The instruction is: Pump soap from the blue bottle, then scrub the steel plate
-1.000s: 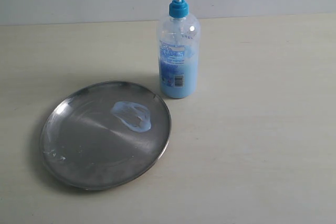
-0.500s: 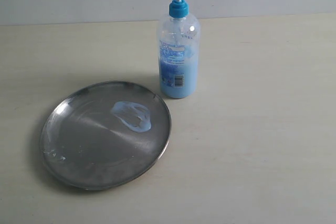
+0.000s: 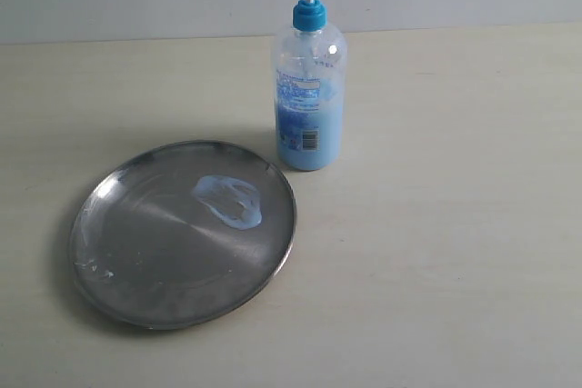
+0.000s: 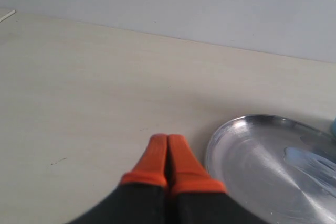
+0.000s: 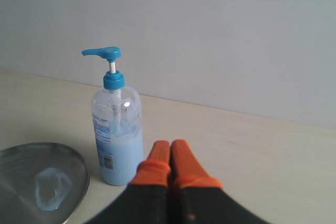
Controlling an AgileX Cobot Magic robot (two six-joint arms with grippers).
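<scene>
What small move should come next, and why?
Probably ease the left gripper toward the soap: it already lies as a patch on the steel plate, and that shut gripper is still well short of the plate.

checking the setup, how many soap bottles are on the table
1: the blue bottle stands upright beside the steel plate. No other shows in any view, but the table runs out of frame.
</scene>
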